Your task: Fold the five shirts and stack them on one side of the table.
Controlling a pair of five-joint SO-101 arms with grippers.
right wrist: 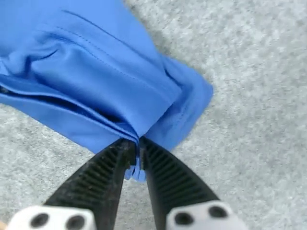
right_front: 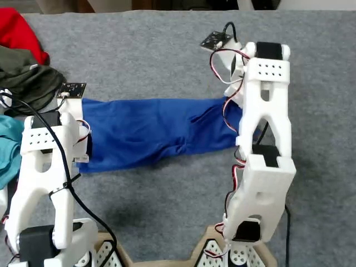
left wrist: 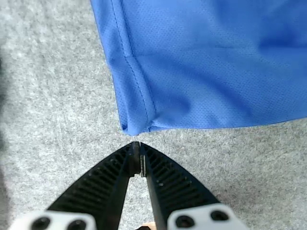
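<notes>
One blue shirt (right_front: 156, 130) lies stretched as a long folded band across the middle of your grey table (right_front: 167, 50), running from one arm to the other. Your left gripper (left wrist: 137, 160) sits at the shirt's left end with its jaws pressed together on nothing, the tips just short of the hemmed corner and not touching it. Your right gripper (right wrist: 135, 153) is at the opposite end, clenched on the blue shirt; a small fold of the cloth shows pinched between its jaws where several layers meet. At the table's far left edge you have a red shirt (right_front: 19, 30), a dark shirt (right_front: 28, 78) beside it and a teal shirt (right_front: 8, 144) nearer the left arm's base, all loose and crumpled
</notes>
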